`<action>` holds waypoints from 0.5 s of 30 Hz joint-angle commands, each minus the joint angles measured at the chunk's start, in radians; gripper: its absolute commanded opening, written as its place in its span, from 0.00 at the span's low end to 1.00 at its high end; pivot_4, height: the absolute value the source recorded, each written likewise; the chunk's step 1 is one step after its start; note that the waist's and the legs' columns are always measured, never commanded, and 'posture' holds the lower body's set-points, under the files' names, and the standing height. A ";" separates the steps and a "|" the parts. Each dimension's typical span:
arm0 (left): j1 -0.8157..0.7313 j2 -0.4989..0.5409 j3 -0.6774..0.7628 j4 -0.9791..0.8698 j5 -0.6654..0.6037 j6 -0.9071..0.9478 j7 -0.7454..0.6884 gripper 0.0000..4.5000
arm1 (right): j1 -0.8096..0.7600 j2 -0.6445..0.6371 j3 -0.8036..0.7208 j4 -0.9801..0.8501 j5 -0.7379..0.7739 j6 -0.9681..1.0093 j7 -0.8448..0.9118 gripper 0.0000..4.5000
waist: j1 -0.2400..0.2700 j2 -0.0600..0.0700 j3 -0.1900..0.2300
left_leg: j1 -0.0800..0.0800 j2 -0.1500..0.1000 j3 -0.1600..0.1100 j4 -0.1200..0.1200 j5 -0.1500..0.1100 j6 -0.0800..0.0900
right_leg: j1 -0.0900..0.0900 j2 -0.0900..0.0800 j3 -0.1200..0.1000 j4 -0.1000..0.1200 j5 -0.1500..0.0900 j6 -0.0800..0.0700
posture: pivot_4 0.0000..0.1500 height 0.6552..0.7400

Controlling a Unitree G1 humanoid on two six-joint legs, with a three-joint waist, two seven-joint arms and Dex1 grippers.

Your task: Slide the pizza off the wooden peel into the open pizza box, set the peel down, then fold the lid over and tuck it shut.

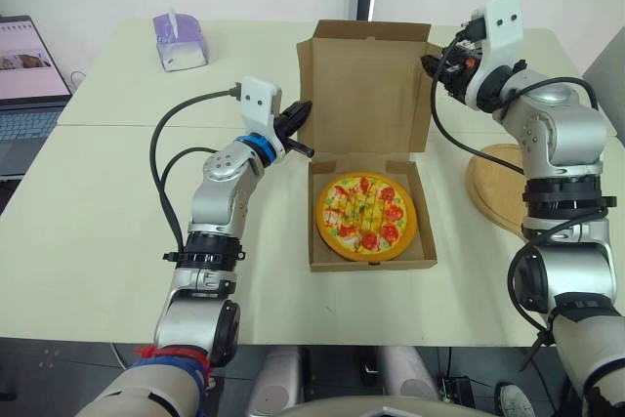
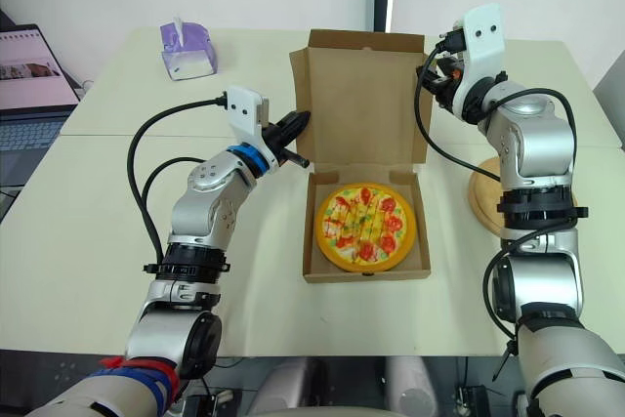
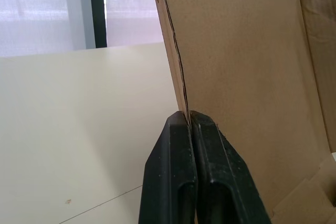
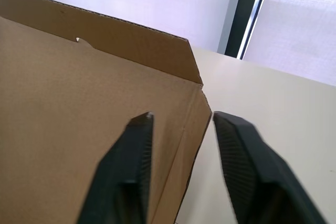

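Nearest me, the pizza [image 1: 366,217] is already lying flat in the tray of the pizza box [image 1: 322,263], near the middle of the table [image 1: 98,202]. The wooden peel [image 1: 493,187] is lying bare on the tabletop at about 3 o'clock from the box, so by the look of it the sliding and the setting down are done. What is left is folding the lid and tucking it in.

The left gripper [image 3: 188,116] is sitting at 10 o'clock from the pizza, its fingers pressed together right at the lid's left edge. I cannot tell whether cardboard is pinched between them.

Behind the pizza at 12 o'clock, the lid [image 1: 366,85] is standing upright with its side flaps sticking forward. The right gripper [image 4: 180,115] is hovering at the lid's upper right corner, fingers spread apart with the flap edge between them, gripping nothing.

The lid is going to need the space over the pizza, and nothing is standing in that path. The flaps will likely have to clear the tray walls. The tissue box [image 1: 179,41] at 10 o'clock and the laptop [image 1: 24,85] at 9 o'clock are sitting well apart.
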 commanded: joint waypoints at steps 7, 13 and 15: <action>0.000 0.002 -0.002 -0.056 -0.021 -0.017 -0.022 0.00 | -0.033 -0.027 -0.019 0.004 0.015 -0.011 0.000 0.01 | 0.000 0.000 0.000 | 0.000 0.000 0.000 0.000 0.000 0.000 | 0.000 0.000 0.000 0.000 0.000 0.000 | 1.00 1.00; 0.016 0.003 0.006 -0.086 -0.035 0.015 -0.015 0.28 | -0.033 -0.027 -0.022 0.003 0.020 -0.013 -0.012 0.00 | 0.000 0.000 0.000 | 0.000 0.000 0.000 0.000 0.000 0.000 | 0.000 0.000 0.000 0.000 0.000 0.000 | 1.00 1.00; 0.013 0.004 0.014 -0.097 -0.041 0.029 -0.002 0.42 | -0.032 -0.025 -0.023 -0.008 0.023 -0.006 -0.016 0.00 | 0.000 0.000 0.000 | 0.000 0.000 0.000 0.000 0.000 0.000 | 0.000 0.000 0.000 0.000 0.000 0.000 | 1.00 1.00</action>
